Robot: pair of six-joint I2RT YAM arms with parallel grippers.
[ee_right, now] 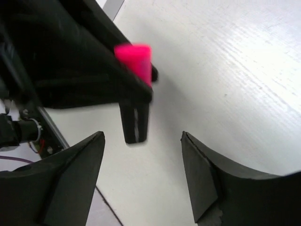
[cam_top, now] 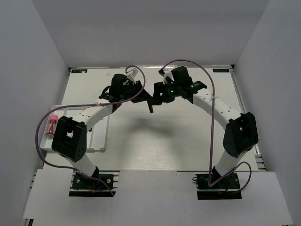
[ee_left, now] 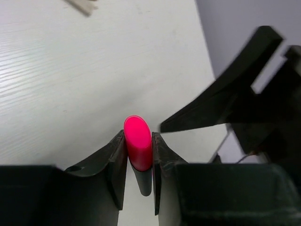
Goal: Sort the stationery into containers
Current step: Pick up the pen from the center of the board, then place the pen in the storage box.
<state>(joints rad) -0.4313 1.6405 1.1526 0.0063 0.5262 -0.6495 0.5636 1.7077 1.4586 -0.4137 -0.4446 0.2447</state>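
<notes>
Currently held: a black highlighter [ee_left: 137, 151] with a pink cap, clamped across its barrel by the left gripper [ee_left: 139, 136], cap end poking out past the fingertips
Where it is: in the air above the far middle of the table [cam_top: 188, 141], touching nothing but the two fingers
Right gripper [ee_right: 142, 155]: fingers spread wide with nothing between them, facing the highlighter at close range
Tray [cam_top: 99, 141]: on the left side, near the left arm's base and well apart from the highlighter; a pink-and-red item [cam_top: 52, 122] lies in a compartment at its left side
Step in hand: most likely carrying the highlighter across to the tray
How to do it well: draw the right gripper back first so the two wrists do not clip; swing the left arm with the barrel squeezed firmly; turn the wrist so the highlighter lies along a long compartment; lower it close to the floor before letting go
Risk: a smooth round barrel can slip or roll, so a high drop may bounce it over a divider
</notes>
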